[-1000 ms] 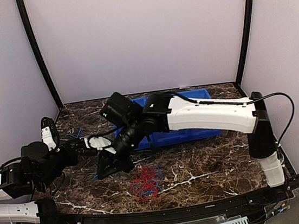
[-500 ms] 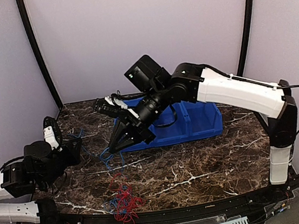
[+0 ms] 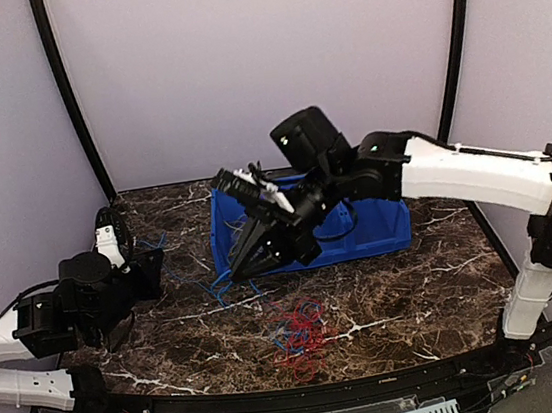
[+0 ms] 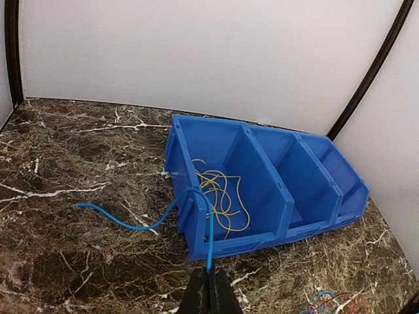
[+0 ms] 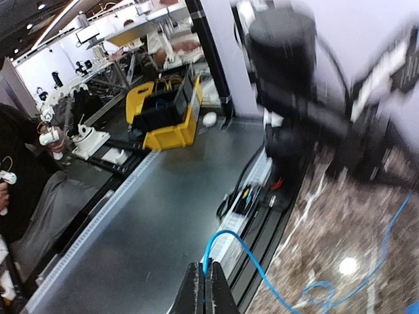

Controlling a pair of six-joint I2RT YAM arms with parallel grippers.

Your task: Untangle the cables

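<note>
Left gripper (image 4: 208,280) fingers together, clamped on blue cable (image 4: 209,235) in free air left of blue bin (image 4: 236,245). Right gripper (image 5: 205,275) likewise pinching blue strand (image 5: 207,252). Yellow cables (image 4: 222,196) inside bin; red-blue bundle (image 3: 299,330) on table (image 3: 417,290). Risk: pull tightens tangle.
</note>
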